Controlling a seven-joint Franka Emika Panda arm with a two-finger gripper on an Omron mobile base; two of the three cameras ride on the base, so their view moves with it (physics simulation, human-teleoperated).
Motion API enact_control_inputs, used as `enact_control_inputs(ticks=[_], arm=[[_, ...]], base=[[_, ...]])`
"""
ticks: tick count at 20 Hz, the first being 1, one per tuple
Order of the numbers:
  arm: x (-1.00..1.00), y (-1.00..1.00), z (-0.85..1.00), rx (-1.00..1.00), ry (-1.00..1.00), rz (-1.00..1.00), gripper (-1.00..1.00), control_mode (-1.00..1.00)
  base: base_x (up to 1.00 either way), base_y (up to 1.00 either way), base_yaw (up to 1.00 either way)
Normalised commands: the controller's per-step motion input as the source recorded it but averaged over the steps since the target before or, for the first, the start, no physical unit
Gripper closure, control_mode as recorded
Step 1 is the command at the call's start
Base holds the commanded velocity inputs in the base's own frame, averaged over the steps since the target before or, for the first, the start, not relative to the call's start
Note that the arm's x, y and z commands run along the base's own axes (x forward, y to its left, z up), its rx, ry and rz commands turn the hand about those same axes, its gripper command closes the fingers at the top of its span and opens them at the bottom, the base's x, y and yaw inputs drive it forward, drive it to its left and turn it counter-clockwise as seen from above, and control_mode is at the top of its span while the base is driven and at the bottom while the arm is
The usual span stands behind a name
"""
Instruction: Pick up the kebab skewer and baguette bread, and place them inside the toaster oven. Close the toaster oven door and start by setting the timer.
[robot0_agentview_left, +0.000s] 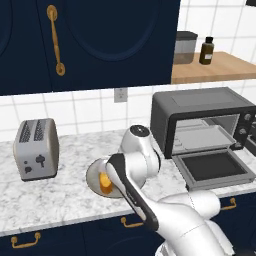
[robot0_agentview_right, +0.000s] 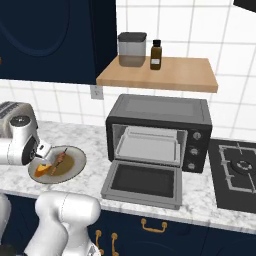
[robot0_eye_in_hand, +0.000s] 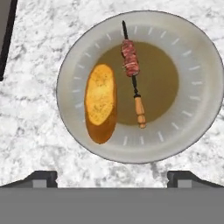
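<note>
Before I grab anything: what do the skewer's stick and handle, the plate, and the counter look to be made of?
The kebab skewer: thin dark stick, probably metal; the tan turned handle looks like wood. The plate: pale glossy rim with a brown centre, likely glazed ceramic. The counter: white with grey veining, apparently polished marble or a stone look-alike.

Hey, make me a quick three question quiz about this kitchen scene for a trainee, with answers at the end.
1. True or false: the toaster oven door is shut.
2. What lies beside the kebab skewer on the plate?
3. The claw above the plate is: A) open and empty, B) shut on the skewer, C) shut on the bread.

Key:
1. False; it hangs open on the toaster oven.
2. The baguette bread.
3. A.
</note>
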Motion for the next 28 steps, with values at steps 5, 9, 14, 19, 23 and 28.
enact_control_inputs(ticks=[5, 9, 14, 19, 23, 28], arm=[[0.53, 0.12, -0.45, -0.01, 0.22, -0.12, -1.0, -1.0], [0.39, 0.31, -0.49, 0.0, 0.24, -0.02, -1.0, -1.0], [0.39, 0.32, -0.29, -0.03, 0.18, -0.01, -1.0, -1.0], [0.4, 0.18, -0.25, -0.1, 0.08, -0.02, -1.0, -1.0], [0.35, 0.12, -0.35, -0.06, 0.02, -0.03, -1.0, -1.0], [0.07, 0.07, -0.35, -0.02, 0.01, -0.03, -1.0, -1.0]], base=[[0.0, 0.0, 0.0], [0.0, 0.0, 0.0], [0.0, 0.0, 0.0], [0.0, 0.0, 0.0], [0.0, 0.0, 0.0], [0.0, 0.0, 0.0]])
